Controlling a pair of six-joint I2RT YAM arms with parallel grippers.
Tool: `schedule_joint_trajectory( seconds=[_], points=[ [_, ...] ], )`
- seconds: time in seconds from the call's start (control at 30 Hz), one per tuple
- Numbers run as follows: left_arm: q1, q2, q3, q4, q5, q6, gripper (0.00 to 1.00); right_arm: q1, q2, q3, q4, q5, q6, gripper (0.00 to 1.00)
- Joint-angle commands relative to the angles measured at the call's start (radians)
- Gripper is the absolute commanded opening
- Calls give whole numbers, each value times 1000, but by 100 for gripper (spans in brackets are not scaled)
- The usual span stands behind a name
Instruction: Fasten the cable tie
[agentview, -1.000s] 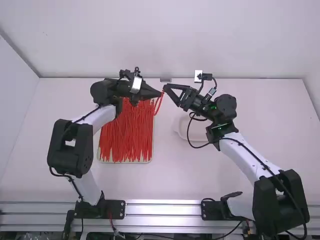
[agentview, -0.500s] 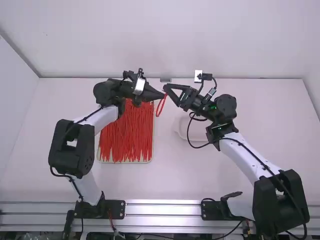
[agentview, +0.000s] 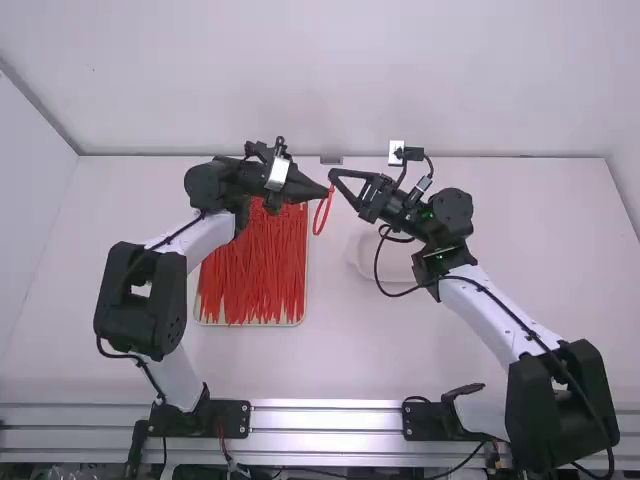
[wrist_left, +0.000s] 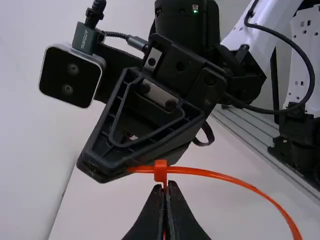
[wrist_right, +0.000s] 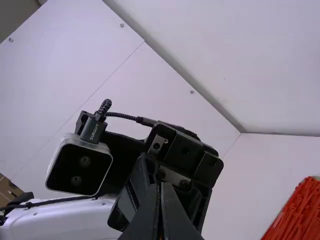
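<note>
A red cable tie (agentview: 322, 211) hangs as a small loop between the two gripper tips, above the table's back middle. My left gripper (agentview: 326, 189) is shut on the tie just below its head (wrist_left: 160, 170); its own fingers (wrist_left: 156, 210) meet under the head. From there the strap (wrist_left: 227, 176) curves away in an arc. My right gripper (agentview: 334, 180) faces the left one tip to tip, shut on the tie's tail end. In the right wrist view its fingers (wrist_right: 150, 212) are pressed together in front of the left arm's wrist.
A heap of red cable ties (agentview: 255, 262) lies on a pale tray (agentview: 304, 292) under the left arm. A white object (agentview: 364, 256) rests on the table below the right gripper. Bare table lies to the right and in front.
My left gripper has moved a little to the right with the tie, closing on the right gripper. The loop now hangs free beyond the heap's edge. The right arm barely shifted.
</note>
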Motion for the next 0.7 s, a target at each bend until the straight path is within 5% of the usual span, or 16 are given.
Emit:
schedule_joint_trajectory(
  seconds=[0.0,0.67],
  points=[
    [-7,-36,8,3,1,-8,1,1,-10,30,1,-6,-6,0],
    [-8,-36,-1,0,1,-30,1,1,-10,30,0,-56,-35,0]
  ],
)
